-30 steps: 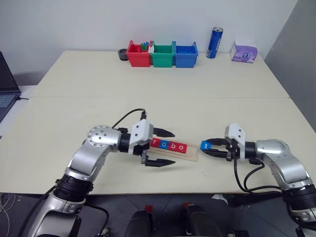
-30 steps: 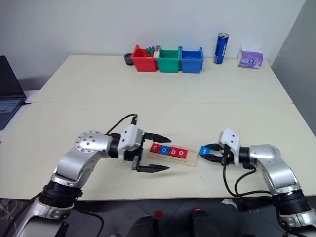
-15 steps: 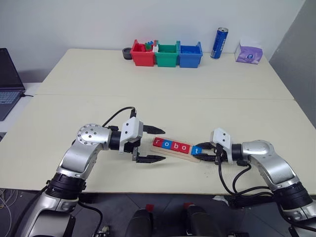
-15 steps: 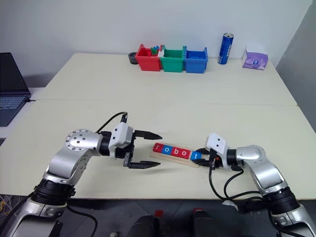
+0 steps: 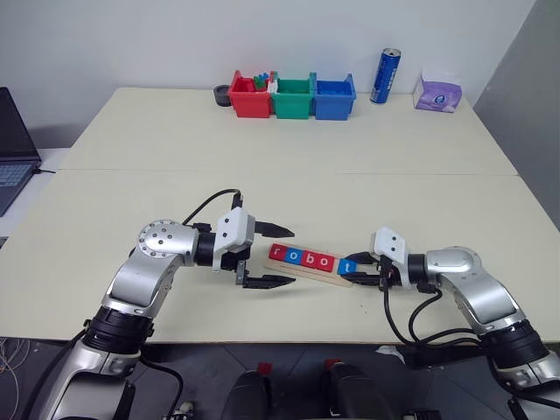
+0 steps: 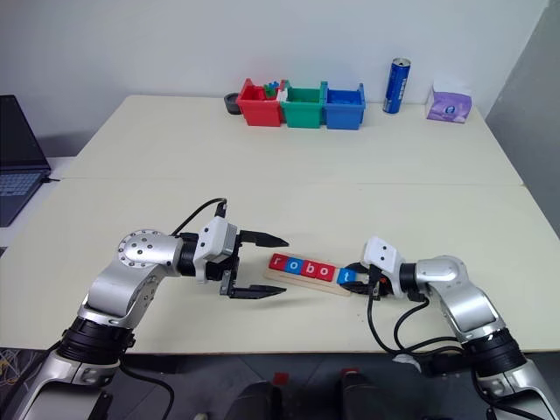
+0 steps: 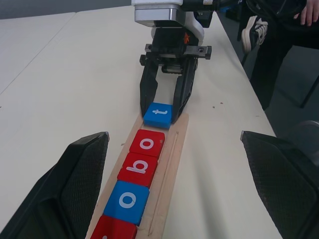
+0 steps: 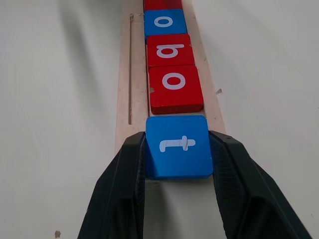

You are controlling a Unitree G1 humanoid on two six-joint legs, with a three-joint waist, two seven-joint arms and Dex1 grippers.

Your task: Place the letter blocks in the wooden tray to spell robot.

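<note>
The wooden tray (image 5: 343,278) lies near the table's front edge. It holds a red r (image 5: 278,253), a blue o (image 5: 296,256), a red b (image 5: 311,259) and a red o (image 5: 325,262) in a row. My right gripper (image 5: 354,269) is shut on the blue t tile (image 8: 178,145), which it holds at the tray's right end, close against the red o (image 8: 174,88). I cannot tell whether the t lies flat. My left gripper (image 5: 290,256) stands wide open around the tray's left end, with one finger (image 7: 75,184) on each side and neither touching a tile.
Red (image 5: 248,96), green (image 5: 291,98) and blue (image 5: 333,96) bins line the far edge. A blue can (image 5: 383,76) and a purple tissue pack (image 5: 436,90) sit to their right. A laptop (image 5: 13,131) sits off the left. A person (image 7: 279,45) sits beyond the table's front edge, toward the right.
My right gripper carried the blue t tile leftward and down to the tray's right end, next to the red o. The left gripper moved slightly to the left. The camera view shifted slightly.
</note>
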